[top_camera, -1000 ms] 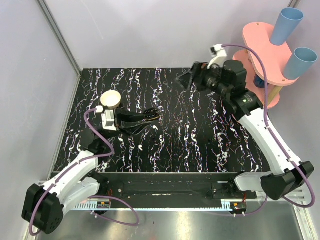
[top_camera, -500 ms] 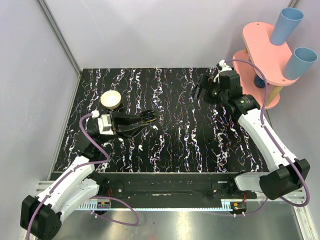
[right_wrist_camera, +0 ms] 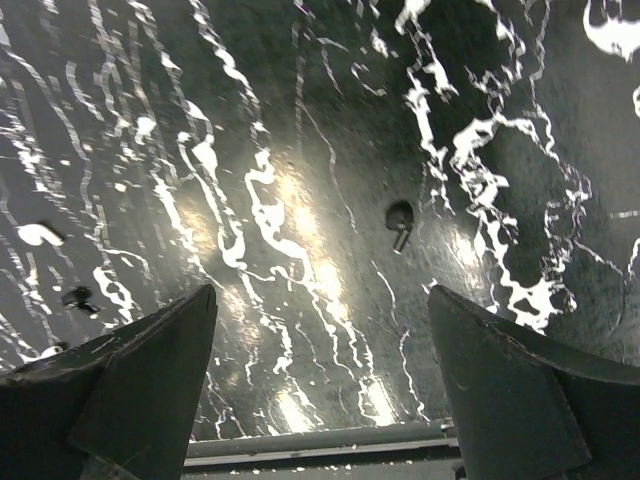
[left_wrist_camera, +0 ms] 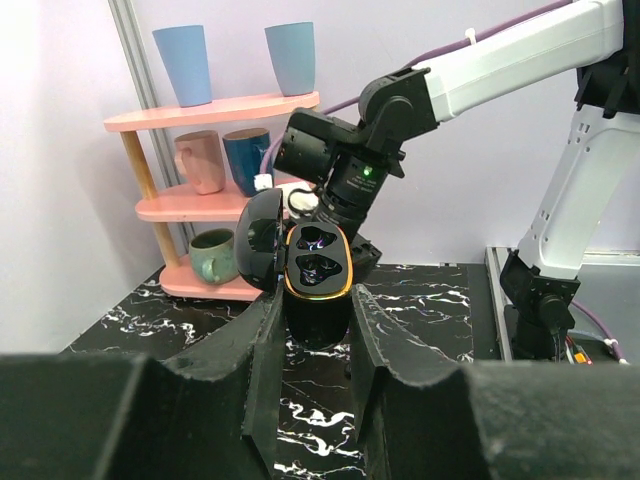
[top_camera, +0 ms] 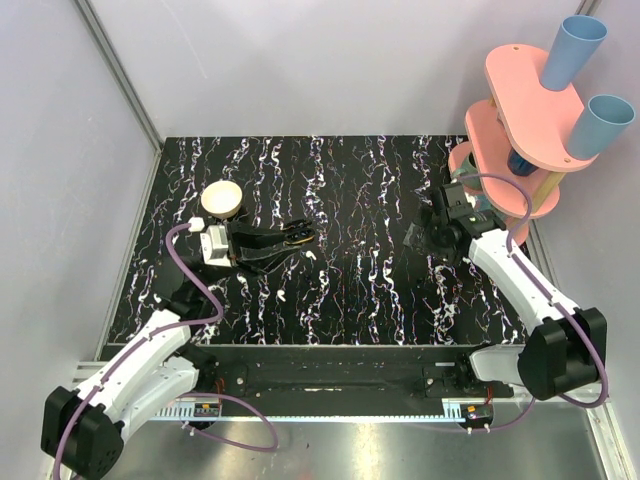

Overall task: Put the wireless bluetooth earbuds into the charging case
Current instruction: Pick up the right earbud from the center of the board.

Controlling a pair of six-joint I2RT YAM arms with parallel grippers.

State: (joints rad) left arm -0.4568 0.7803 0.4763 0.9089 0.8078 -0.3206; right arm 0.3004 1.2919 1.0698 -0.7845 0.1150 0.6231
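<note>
1. Left claw [left_wrist_camera: 315,312] grasps the black oval plastic charging case [left_wrist_camera: 318,262], lid open, upright between its fingers.
2. Right claw [right_wrist_camera: 320,296] is released above the black marbled table [right_wrist_camera: 300,120]; a small dark stemmed earbud [right_wrist_camera: 400,218] lies beneath it.

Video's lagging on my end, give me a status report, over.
Left gripper shut on open charging case, both wells look empty. Right gripper open, above a small dark earbud. Nothing in between.
</note>
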